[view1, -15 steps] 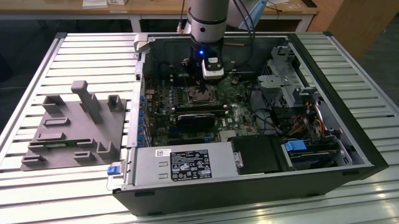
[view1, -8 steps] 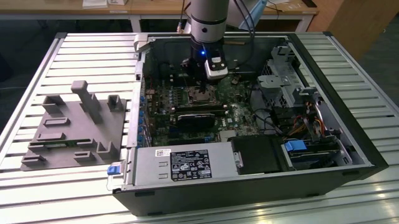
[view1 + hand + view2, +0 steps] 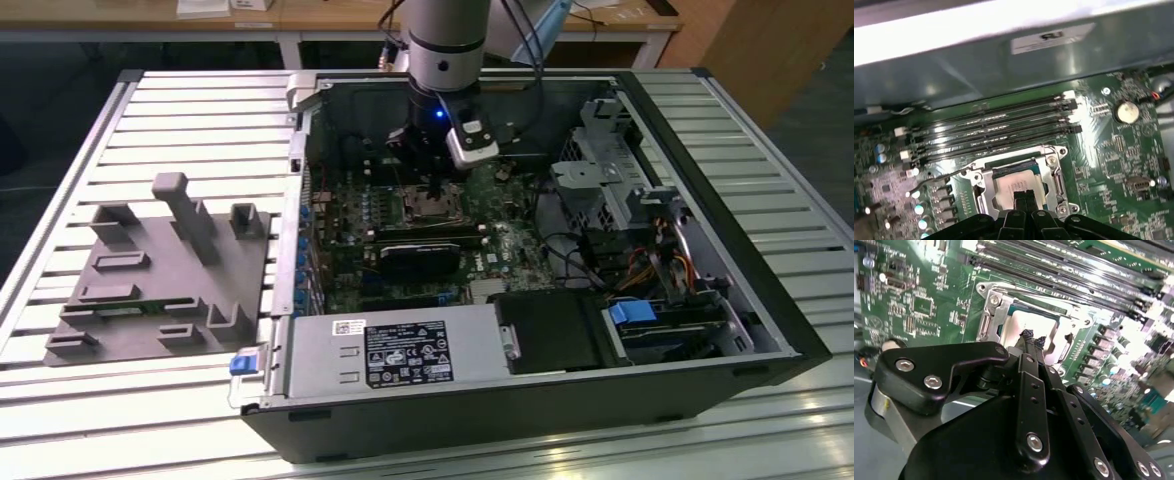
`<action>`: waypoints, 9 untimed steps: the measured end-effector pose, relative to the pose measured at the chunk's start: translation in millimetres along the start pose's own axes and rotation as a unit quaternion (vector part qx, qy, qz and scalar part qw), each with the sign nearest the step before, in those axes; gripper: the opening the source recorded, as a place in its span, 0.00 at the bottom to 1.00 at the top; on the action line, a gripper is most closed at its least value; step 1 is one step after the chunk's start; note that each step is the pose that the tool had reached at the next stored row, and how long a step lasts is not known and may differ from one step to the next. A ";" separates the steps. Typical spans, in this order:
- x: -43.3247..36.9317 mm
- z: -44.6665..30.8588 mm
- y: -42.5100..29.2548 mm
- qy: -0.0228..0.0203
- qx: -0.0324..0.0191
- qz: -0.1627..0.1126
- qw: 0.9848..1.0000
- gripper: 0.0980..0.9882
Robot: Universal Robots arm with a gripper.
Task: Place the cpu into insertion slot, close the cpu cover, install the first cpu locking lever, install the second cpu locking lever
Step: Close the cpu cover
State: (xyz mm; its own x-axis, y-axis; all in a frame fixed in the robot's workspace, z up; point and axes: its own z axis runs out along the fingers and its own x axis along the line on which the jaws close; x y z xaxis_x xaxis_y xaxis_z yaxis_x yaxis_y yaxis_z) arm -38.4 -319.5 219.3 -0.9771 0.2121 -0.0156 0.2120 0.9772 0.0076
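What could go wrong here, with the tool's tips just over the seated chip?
The tool has its tips together low over the cpu; pressing down might scratch its top. One locking lever looks unlatched, sticking out beside the cpu cover, so the cover could lift or the tool could snag it.

Bright light — white glare, mild blur
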 end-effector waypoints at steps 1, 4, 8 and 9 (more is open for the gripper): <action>0.0 0.0 0.0 0.000 0.000 -0.009 1.000 0.00; 0.0 0.3 0.0 0.000 -0.001 -0.036 0.999 0.00; -0.1 0.8 -0.4 0.001 -0.002 -0.057 0.998 0.00; -0.1 0.9 -0.7 0.001 -0.002 -0.057 0.998 0.00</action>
State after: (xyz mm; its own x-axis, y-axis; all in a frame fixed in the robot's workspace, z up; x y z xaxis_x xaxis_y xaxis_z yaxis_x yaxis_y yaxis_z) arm -38.4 -320.2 218.4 -0.9949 0.0998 -0.0151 0.0997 0.9950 0.0106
